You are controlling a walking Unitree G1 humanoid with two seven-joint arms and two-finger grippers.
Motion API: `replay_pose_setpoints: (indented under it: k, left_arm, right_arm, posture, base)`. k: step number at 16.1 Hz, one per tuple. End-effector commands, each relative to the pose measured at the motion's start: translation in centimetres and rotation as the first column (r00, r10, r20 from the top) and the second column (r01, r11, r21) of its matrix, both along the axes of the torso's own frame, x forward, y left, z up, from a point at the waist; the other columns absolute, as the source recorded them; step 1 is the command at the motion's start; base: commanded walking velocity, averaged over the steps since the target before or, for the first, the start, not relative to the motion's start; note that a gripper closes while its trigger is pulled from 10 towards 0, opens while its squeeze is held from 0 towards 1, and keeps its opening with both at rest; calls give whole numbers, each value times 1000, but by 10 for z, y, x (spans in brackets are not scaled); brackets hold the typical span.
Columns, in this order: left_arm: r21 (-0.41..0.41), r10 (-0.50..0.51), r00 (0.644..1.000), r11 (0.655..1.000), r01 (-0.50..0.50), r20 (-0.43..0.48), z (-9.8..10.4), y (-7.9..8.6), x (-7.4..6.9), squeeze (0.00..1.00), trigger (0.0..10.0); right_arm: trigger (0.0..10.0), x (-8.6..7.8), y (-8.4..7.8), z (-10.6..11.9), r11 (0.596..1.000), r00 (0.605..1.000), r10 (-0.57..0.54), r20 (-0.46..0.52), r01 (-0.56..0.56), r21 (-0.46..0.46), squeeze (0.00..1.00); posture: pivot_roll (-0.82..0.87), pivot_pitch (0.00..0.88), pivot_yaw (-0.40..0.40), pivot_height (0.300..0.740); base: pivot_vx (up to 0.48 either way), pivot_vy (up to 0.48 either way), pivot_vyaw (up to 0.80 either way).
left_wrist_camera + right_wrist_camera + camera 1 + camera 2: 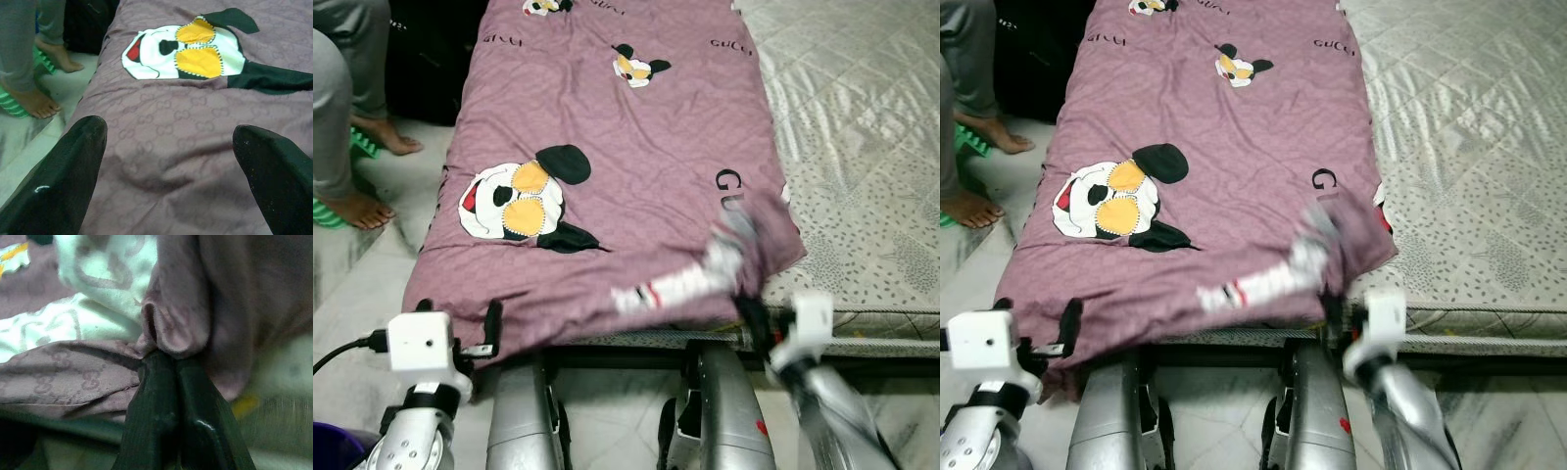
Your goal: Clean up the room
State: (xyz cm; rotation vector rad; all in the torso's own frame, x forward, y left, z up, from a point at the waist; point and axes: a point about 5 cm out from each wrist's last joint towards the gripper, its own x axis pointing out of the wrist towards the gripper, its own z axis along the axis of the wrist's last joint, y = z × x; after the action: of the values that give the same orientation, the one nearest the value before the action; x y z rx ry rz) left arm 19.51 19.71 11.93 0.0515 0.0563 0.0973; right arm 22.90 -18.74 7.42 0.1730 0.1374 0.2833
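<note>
A person is off to the left of the bed, bare feet [357, 209] on the pale marbled floor [367, 264], grey trouser legs [331, 108] above them. One foot rests on something green and ribbed [327, 215]. Behind the legs sits a dark, black shape [426, 59] against the bed's side; what it is cannot be told. Down in the near left corner is a purple rim [333, 443].

The blanket [617, 166] lies along the left side of the mattress [862, 147], hanging over its near edge. A person's feet [367, 171] stand on the floor [372, 264], apparently beside the mattress's left edge.
</note>
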Motion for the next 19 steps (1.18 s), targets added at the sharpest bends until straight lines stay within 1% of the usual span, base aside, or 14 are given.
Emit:
replay_pose_setpoints:
  k: [1, 2, 3, 4, 6, 7, 8, 9, 10, 11, 13, 14, 16, 19]
  left_arm:
    - [1, -1, 1000, 1000, 1, -31, -6, 3, -3, 0, 10000]
    - [1, -4, 1000, 1000, 4, -29, -6, 3, -2, 0, 10000]
    - [2, -7, 1000, 1000, 8, -29, -7, 3, 0, 0, 10000]
    - [3, -12, 999, 1000, 12, -30, -8, 3, 1, 0, 10000]
    - [3, -20, 999, 1000, 20, -29, -8, 2, 4, 0, 10000]
    - [3, -22, 999, 1000, 22, -25, -8, 2, 7, 0, 10000]
    - [3, -24, 999, 1000, 24, -22, -8, 2, 8, 0, 10000]
    - [4, -25, 1000, 1000, 25, -17, -7, 2, 10, 0, 10000]
    - [5, -25, 1000, 1000, 25, -14, -7, 2, 11, 0, 10000]
    - [5, -23, 1000, 1000, 23, -10, -7, 3, 13, 0, 10000]
    - [-1, -23, 1000, 1000, 23, -7, -8, 2, 14, 0, 10000]
    - [-8, -33, 999, 999, 32, -6, -9, -1, 16, 0, 10000]
    - [-12, -43, 999, 999, 43, -4, -10, -3, 19, 0, 10000]
    - [-12, -45, 999, 999, 45, 3, -10, -2, 24, 0, 10000]
  right_arm:
    - [0, -12, -6, 1, 1000, 1000, -20, -21, 19, -23, 0]
    - [0, -22, -7, -1, 999, 999, -27, -42, 26, -30, 0]
    - [0, -39, -7, -4, 999, 996, -22, -85, 18, -49, 0]
    - [0, -48, -7, -8, 998, 993, -15, -119, 7, -62, 0]
    - [0, -54, -8, -14, 997, 988, -21, -156, 9, -79, 0]
    - [10000, -55, -12, -19, 990, 983, -50, -178, 25, -140, 0]
    - [10000, -53, -20, -26, 976, 972, -103, -210, 59, -208, 0]
    - [10000, -53, -40, -31, 928, 954, -207, -216, 122, -351, 1000]
    - [10000, -53, -48, -31, 905, 946, -250, -208, 152, -398, 1000]
    - [10000, -50, -64, -27, 877, 929, -316, -190, 210, -431, 1000]
    - [10000, -46, -76, -24, 849, 917, -366, -160, 259, -461, 1000]
    - [10000, -50, -82, -24, 838, 909, -388, -151, 279, -469, 1000]
    - [10000, -64, -80, -26, 845, 913, -377, -158, 269, -462, 1000]
    - [10000, -95, -72, -25, 870, 923, -341, -179, 238, -432, 1000]
  posture:
    - [91, 231, -11, 547]
    - [88, 228, -13, 547]
    - [81, 222, -9, 547]
    - [73, 216, -5, 547]
    - [70, 208, -2, 547]
    - [69, 204, 0, 547]
    - [68, 200, 2, 547]
    - [66, 195, 2, 547]
    - [66, 194, 2, 547]
    - [61, 191, 3, 547]
    - [47, 188, 9, 547]
    - [37, 184, 11, 547]
    - [20, 180, 11, 547]
    - [-6, 176, 9, 547]
  base:
    - [0, 0, 0]
    - [0, 0, 0]
    - [0, 0, 0]
    - [0, 0, 0]
    - [0, 0, 0]
    - [0, 0, 0]
    - [0, 0, 0]
    - [0, 0, 0]
    - [0, 0, 0]
    - [0, 0, 0]
    - [0, 0, 0]
    - [0, 0, 0]
    - [0, 0, 0]
    - [0, 0, 0]
